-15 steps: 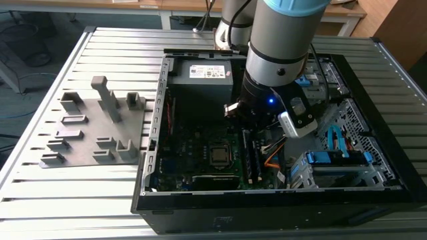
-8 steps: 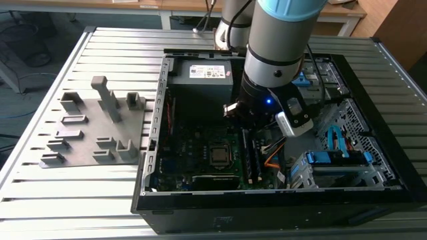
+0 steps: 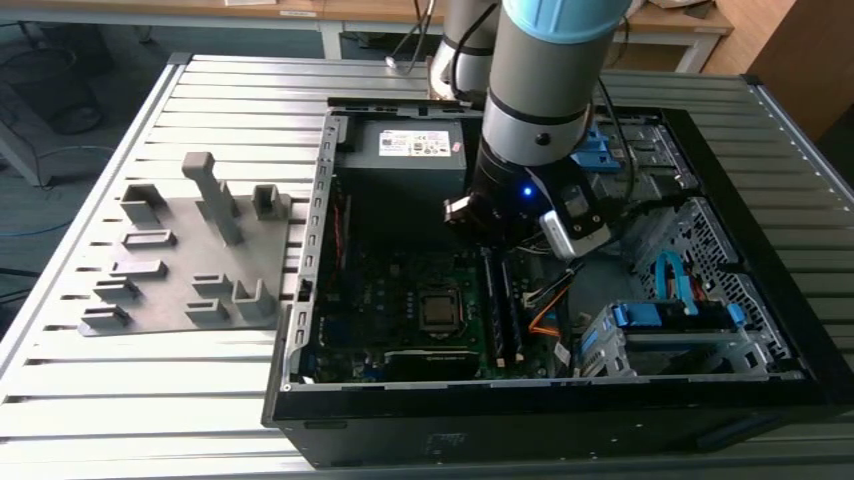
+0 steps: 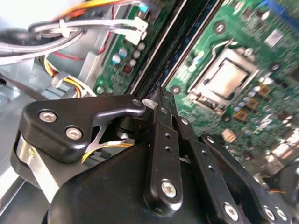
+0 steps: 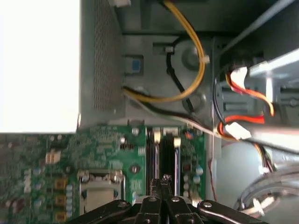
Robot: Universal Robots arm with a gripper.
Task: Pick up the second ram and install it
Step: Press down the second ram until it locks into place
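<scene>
My gripper (image 3: 502, 243) hangs low inside the open computer case (image 3: 307, 300), over the far end of the memory slots (image 3: 501, 305) on the green motherboard (image 3: 387, 300). In both wrist views the black fingers (image 5: 158, 186) are pressed together, so the gripper (image 5: 163, 179) (image 4: 161, 95) is shut with nothing seen between its tips. Two long dark sticks (image 5: 170, 158) sit side by side in the slots, right under the tips. I cannot tell which one is the second ram. White slot latches (image 5: 176, 140) show at their far ends.
A grey holder tray (image 3: 187, 250) with upright blocks lies on the slatted table at the exterior view's left. Inside the case are the power supply (image 3: 400, 150), the processor socket (image 3: 438, 310) (image 4: 224, 79), loose coloured cables (image 5: 196, 70) and a blue-tabbed drive cage (image 3: 674, 315).
</scene>
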